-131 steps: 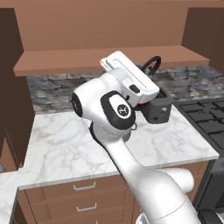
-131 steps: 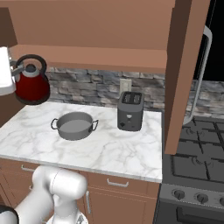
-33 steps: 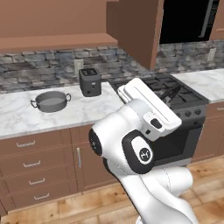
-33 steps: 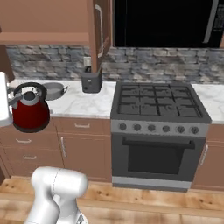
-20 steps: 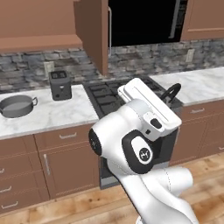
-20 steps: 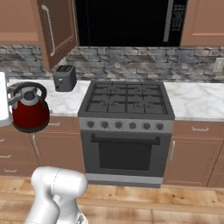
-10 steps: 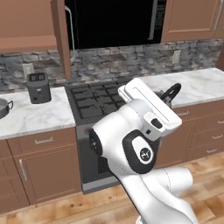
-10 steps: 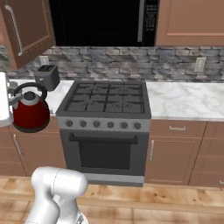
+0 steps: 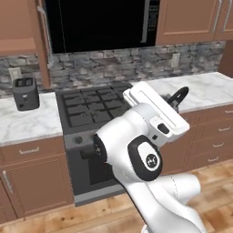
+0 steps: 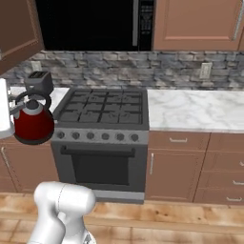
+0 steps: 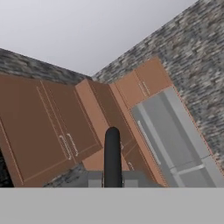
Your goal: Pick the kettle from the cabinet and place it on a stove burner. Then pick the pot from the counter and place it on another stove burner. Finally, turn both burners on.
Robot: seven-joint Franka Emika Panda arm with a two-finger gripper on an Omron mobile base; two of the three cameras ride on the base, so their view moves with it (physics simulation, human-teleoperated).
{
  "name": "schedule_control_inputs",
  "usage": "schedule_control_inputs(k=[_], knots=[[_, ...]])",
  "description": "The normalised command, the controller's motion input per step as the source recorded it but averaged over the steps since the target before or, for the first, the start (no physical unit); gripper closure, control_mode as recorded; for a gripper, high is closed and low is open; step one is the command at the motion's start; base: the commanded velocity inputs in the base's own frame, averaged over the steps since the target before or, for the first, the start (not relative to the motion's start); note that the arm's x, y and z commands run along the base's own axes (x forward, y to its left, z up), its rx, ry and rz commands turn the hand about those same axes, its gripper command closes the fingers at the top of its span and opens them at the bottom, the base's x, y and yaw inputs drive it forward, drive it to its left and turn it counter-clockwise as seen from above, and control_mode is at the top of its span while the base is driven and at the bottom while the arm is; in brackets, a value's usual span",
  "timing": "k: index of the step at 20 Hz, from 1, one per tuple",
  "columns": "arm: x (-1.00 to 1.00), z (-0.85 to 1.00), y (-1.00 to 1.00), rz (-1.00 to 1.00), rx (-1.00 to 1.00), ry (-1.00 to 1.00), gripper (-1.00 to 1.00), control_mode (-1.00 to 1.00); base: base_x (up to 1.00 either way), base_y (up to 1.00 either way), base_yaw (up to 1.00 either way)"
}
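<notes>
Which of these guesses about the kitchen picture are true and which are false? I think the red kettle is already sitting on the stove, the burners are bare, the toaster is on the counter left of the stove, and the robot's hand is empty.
1. The kettle is sitting on the stove. False: it is held up in the air in front of the lower cabinets, left of the stove in the right base view.
2. The burners carry nothing. True: the black grates are bare.
3. The toaster stands on the counter left of the stove. True.
4. The robot's hand is empty. False: the gripper is shut on the kettle's black handle.
</notes>
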Motion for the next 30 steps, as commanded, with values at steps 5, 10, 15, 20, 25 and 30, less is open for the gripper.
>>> schedule_control_inputs(k=[5,10,15,20,25,30], knots=[[0.0,0.0,0.0,0.0,0.0,0.0,1.0,1.0,0.55,-0.17,0.0],[0.0,0.0,0.0,0.0,0.0,0.0,1.0,1.0,0.57,-0.1,0.02],[0.0,0.0,0.0,0.0,0.0,0.0,1.0,1.0,0.58,-0.11,0.05],[0.0,0.0,0.0,0.0,0.0,0.0,1.0,1.0,0.59,-0.17,0.08],[0.0,0.0,0.0,0.0,0.0,0.0,1.0,1.0,0.58,-0.22,0.1],[0.0,0.0,0.0,0.0,0.0,0.0,1.0,1.0,0.5,-0.3,0.08]])
